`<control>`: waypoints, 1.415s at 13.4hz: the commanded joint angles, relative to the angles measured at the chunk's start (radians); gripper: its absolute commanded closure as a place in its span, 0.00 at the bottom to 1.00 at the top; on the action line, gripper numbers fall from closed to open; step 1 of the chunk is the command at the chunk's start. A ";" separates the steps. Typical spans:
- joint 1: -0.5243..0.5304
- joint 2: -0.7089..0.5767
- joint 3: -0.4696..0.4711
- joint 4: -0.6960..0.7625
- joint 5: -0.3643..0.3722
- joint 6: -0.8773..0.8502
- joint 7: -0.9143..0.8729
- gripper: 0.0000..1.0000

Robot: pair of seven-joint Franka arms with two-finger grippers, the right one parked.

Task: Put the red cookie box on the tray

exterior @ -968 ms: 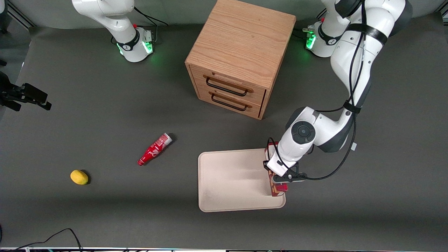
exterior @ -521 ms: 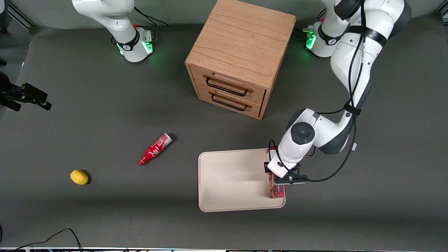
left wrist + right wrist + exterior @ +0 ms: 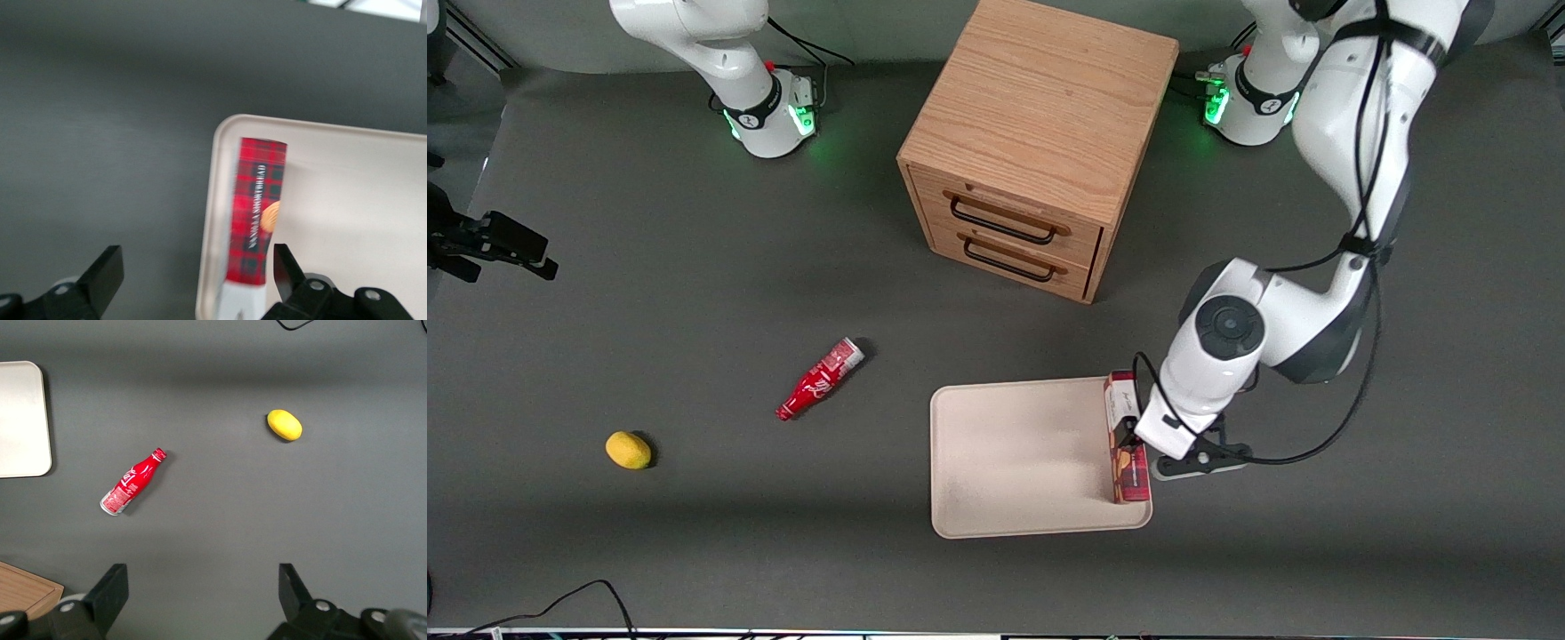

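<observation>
Front view: the red cookie box (image 3: 1126,442) lies on the tray (image 3: 1014,462), set along the tray's edge toward the working arm's end of the table, its long side running from farther to nearer the camera and its white end panel at the farther end. The gripper (image 3: 1158,444) hangs just beside the box, over the tray's edge and the grey table (image 3: 694,533) next to it. In the left wrist view the fingers (image 3: 103,273) are spread wide with the plaid carton (image 3: 257,213) apart from both, so the box is released and nothing is grasped; the box rests just inside the tray's low rim (image 3: 208,220), with a cookie picture showing on its side. The rest of the cream tray is bare. Farther from the camera than the tray stands a wooden two-drawer cabinet (image 3: 1040,142), its drawer fronts with black handles facing the camera; it stands apart from the tray. Toward the parked arm's end of the table a small red bottle (image 3: 820,380) lies on its side, well apart from the tray, and a yellow lemon (image 3: 629,450) lies farther still toward that end. Nothing stands between the gripper and the box.
</observation>
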 commanded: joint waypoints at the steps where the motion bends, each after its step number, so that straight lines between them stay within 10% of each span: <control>1: 0.016 -0.164 0.008 -0.036 -0.056 -0.152 -0.016 0.00; 7: 0.161 -0.419 0.037 -0.044 -0.276 -0.500 0.328 0.00; 10: 0.157 -0.573 0.230 -0.091 -0.402 -0.677 0.664 0.00; 15: 0.152 -0.851 0.315 -0.318 -0.403 -0.729 0.766 0.00; 19: 0.152 -0.839 0.315 -0.274 -0.386 -0.783 0.768 0.00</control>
